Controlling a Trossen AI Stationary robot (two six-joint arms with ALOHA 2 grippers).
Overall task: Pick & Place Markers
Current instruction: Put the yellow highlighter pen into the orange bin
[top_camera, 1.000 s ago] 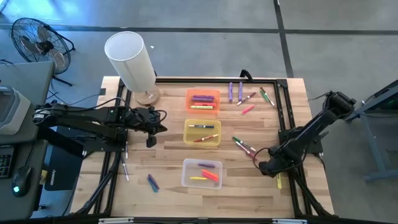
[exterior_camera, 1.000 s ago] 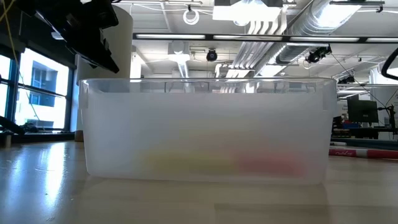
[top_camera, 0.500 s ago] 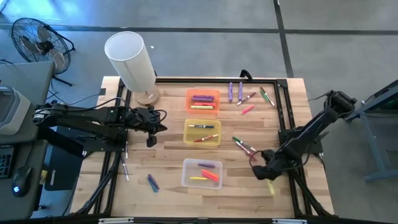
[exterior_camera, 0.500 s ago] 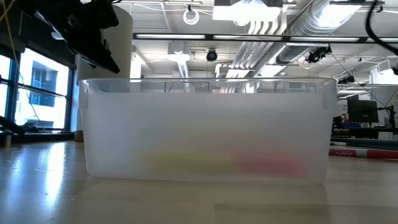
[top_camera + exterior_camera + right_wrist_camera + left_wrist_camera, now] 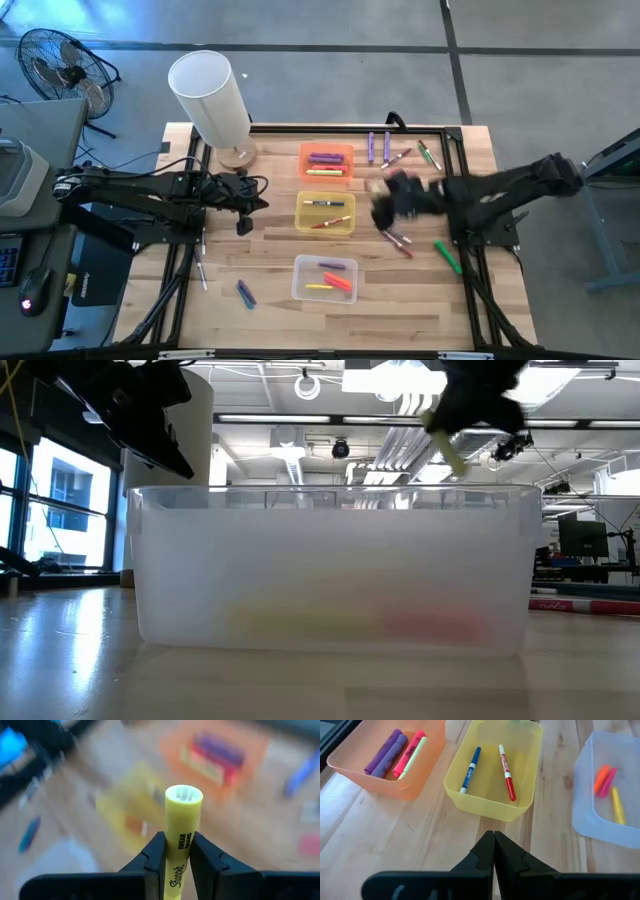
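My right gripper hovers, blurred, just right of the yellow bin, shut on a yellow marker. In the low view it shows high above the clear bin. My left gripper is shut and hangs left of the yellow bin, touching nothing. The yellow bin holds a blue and a red marker. The orange bin has purple, pink and yellow ones. The clear bin holds several. Loose markers lie on the table at the far right, near my right arm and at the near left. My right gripper pinches the yellow marker's barrel between its two fingers. The marker runs along the fingers and its end sticks out past the fingertips. It is lifted clear of the table. In the low view it hangs tilted below the gripper.
A white cylinder on a wooden base stands at the far left corner. Black frame rails run along the table's sides. A green marker lies beside the right rail. A fan stands on the floor beyond.
My right gripper has risen from the table's near right part with the yellow marker and swung quickly toward the far left, ending beside the yellow bin. The marker is now lifted clear. My left arm has kept still.
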